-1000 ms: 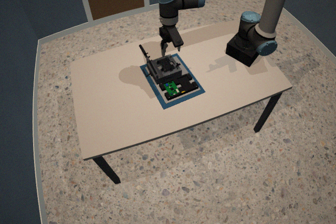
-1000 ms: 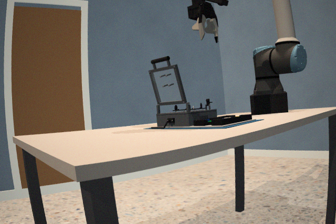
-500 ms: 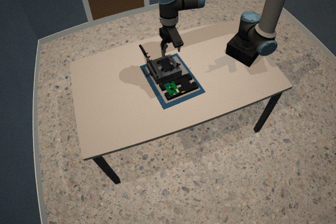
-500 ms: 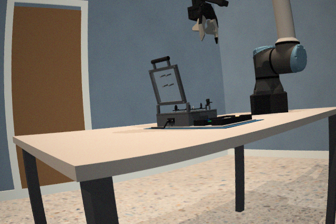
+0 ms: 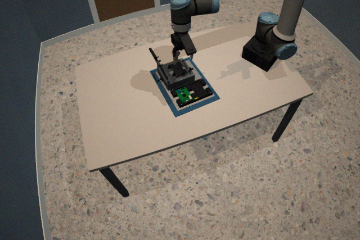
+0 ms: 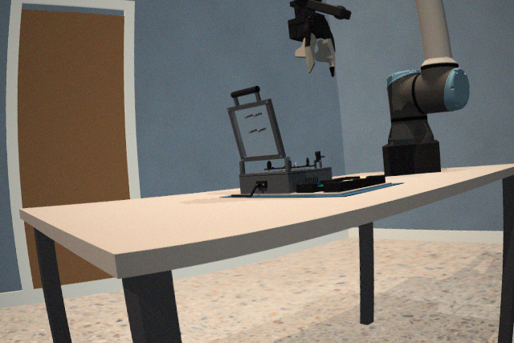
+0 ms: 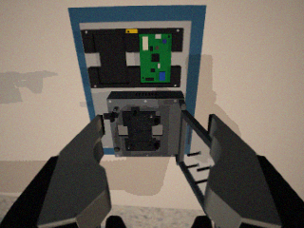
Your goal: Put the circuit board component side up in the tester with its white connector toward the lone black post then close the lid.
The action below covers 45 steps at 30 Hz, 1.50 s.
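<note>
The green circuit board (image 5: pixel 182 93) (image 7: pixel 163 51) lies component side up in the right part of the black tray (image 5: pixel 205 91) (image 6: pixel 352 183) (image 7: pixel 177 80) in the wrist view. Its larger white connector (image 7: pixel 145 43) is at the far left corner there. The grey tester (image 5: pixel 183 81) (image 6: pixel 270 184) (image 7: pixel 167 148) stands beside the tray, its nest without a board. Its lid (image 6: pixel 275 129) (image 7: pixel 195 127) stands open, leaning slightly back. My gripper (image 5: pixel 183 59) (image 6: pixel 321 72) (image 7: pixel 155 116) is open and empty, high above the tester. Small black posts show around the nest; the two pins are too small to tell.
Tester and tray stand on a blue-edged mat (image 5: pixel 214 98) (image 7: pixel 199 28). The lid's handle (image 5: pixel 151 50) (image 6: pixel 245 91) rises on the side away from the robot base (image 5: pixel 259 55) (image 6: pixel 410 157). A black latch part (image 6: pixel 317 155) (image 7: pixel 110 116) stands on the opposite side of the tester.
</note>
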Each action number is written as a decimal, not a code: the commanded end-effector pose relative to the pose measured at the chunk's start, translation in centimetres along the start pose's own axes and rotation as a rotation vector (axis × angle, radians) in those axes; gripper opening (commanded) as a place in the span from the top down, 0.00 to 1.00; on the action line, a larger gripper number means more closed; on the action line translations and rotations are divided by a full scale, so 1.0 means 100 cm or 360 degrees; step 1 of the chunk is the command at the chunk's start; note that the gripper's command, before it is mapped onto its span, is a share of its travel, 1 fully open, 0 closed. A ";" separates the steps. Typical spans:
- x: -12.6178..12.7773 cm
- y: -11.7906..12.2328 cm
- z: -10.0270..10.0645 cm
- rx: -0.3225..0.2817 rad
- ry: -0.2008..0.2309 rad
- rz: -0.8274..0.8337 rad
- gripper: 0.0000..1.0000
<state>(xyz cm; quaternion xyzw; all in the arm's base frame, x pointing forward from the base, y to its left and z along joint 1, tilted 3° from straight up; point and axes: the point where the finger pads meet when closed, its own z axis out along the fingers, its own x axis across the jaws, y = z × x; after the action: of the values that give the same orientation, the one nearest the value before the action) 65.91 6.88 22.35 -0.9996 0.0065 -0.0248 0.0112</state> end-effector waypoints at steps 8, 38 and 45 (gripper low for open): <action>0.001 0.000 0.042 0.0000 0.0003 0.0000 0.41; 0.001 0.000 0.175 0.0000 0.0003 0.0000 0.41; 0.001 0.000 0.199 0.0000 0.0003 0.0000 0.41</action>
<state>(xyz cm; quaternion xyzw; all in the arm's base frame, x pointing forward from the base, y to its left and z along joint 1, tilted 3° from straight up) 66.79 7.28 4.01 -0.9996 0.0065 -0.0246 0.0112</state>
